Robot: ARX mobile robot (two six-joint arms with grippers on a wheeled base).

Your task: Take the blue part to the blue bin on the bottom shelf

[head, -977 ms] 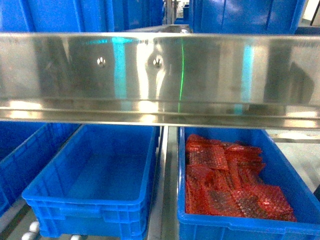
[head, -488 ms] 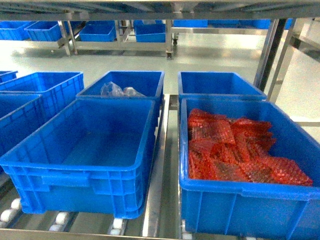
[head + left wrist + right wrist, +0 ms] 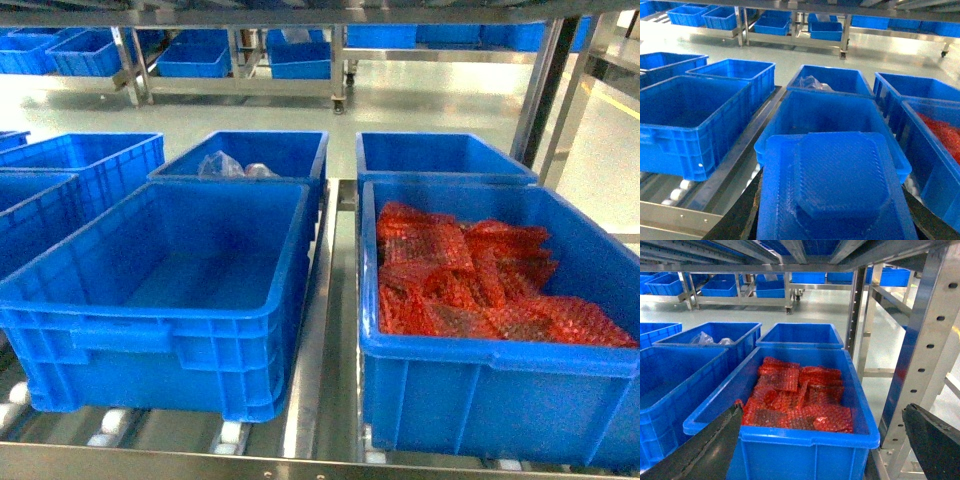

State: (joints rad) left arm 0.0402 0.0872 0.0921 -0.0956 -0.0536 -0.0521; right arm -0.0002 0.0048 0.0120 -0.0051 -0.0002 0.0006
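Blue part [image 3: 837, 192]: clamped in left gripper [image 3: 835, 220]; right gripper [image 3: 820, 450] spread, empty. Risk: snagging blue bin [image 3: 160, 300] rim.

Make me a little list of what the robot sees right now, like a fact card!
Held item: blue part, a flat ridged plastic piece in the left gripper, seen in the left wrist view
Empty bin: front blue bin, nothing inside
Full bin: right bin, holding red mesh bags
Back bin: bin behind the empty one, with clear plastic bags
Support: bottom shelf with white rollers under the bins
Right gripper: dark fingers spread wide, nothing between them
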